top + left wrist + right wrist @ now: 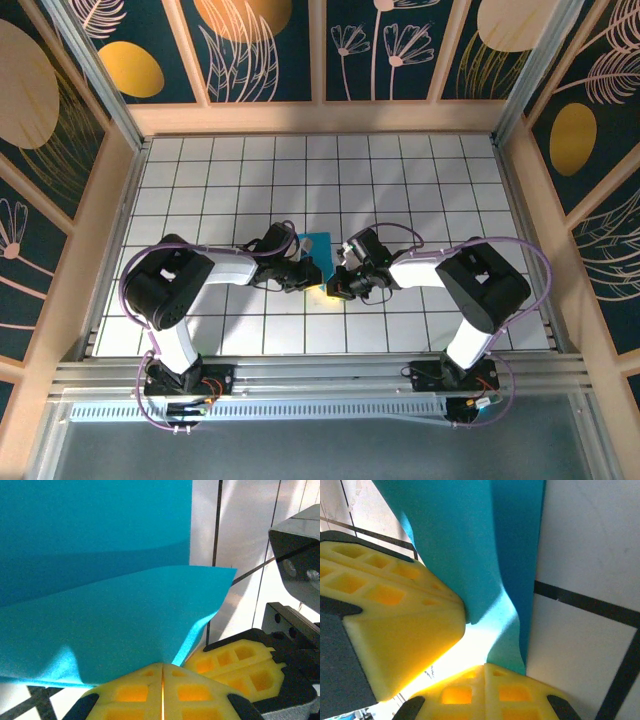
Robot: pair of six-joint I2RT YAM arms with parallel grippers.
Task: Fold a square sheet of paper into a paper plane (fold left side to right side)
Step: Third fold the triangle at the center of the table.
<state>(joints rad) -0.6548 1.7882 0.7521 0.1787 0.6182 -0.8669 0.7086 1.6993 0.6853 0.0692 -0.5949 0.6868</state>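
The square sheet of paper (100, 620), thin and bright blue, is in the middle of the table, between the two grippers. It bends and curves, with one part lifted over another.

The flat white table (420, 180) has thin dark lines that cut it into small squares. A light wooden frame (320, 118) goes round it. Behind the frame are dark blue wall panels (260, 60) painted with pale flowers and big orange and gold circles. A grey metal rail (320, 372) runs along the near edge, and both arms are bolted to it.

The black and white left arm (225, 268) and the black and white right arm (430, 268) reach in towards each other. Purple cables (132, 272) loop round them.

The left gripper (162, 672) has chunky yellow fingers nearly together, closing on the bottom edge of the paper. The right gripper (485, 672) is squeezed closed, nipping the paper's edge at its tip. The two grippers sit just beside each other.

From above, the arms and grippers cover most of the paper, so a small blue piece peeks out between them. Up close, the paper hides much of the table behind it.
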